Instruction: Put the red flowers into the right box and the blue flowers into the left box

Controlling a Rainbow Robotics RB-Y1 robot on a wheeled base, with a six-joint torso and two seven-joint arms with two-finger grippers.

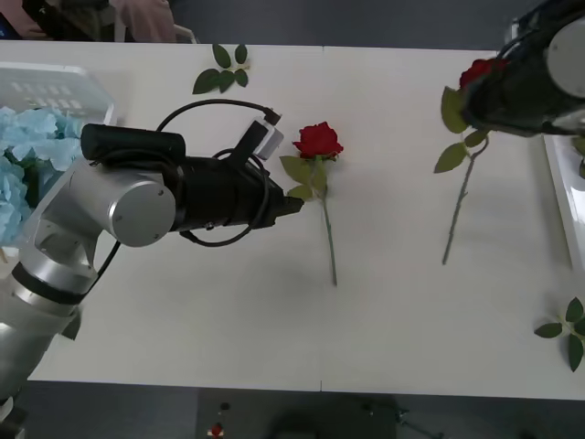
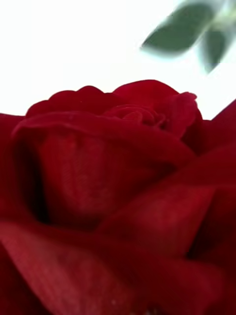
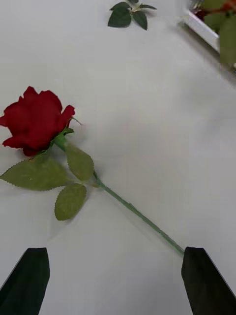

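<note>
At about twelve o'clock from our left gripper (image 3: 115, 280), just ahead of its tips on the table (image 1: 228, 320), lies a red rose (image 1: 317, 140). Its bloom points toward the far edge and its thin stem runs back toward us, so the long axis sits nearly crosswise to the reach of the arm, which comes in from nine o'clock. In the left wrist view the two black fingers (image 3: 27, 280) stand well apart, with nothing between them and the stem end just beside one tip. We judge this arm the nearer one for that flower, and a grip high on the stem looks the likeliest.

Over at two o'clock, our right gripper (image 1: 512, 91) is high near the far right corner with a second red rose (image 1: 477, 71) at its tips, stem hanging down and toward us. Its wrist camera has the bloom (image 2: 113, 197) pressed close, and the jaws are shut on the rose. The right box (image 1: 559, 174) shows as a white rim at three o'clock, just beside that arm.

We count two red flowers out on the table side, and one mass of blue flowers (image 1: 23, 151) already in the left box (image 1: 55, 87) at ten o'clock. Loose leaf sprigs number three: one (image 1: 221, 71) at twelve o'clock, one (image 1: 567, 331) at four, one at eight.
</note>
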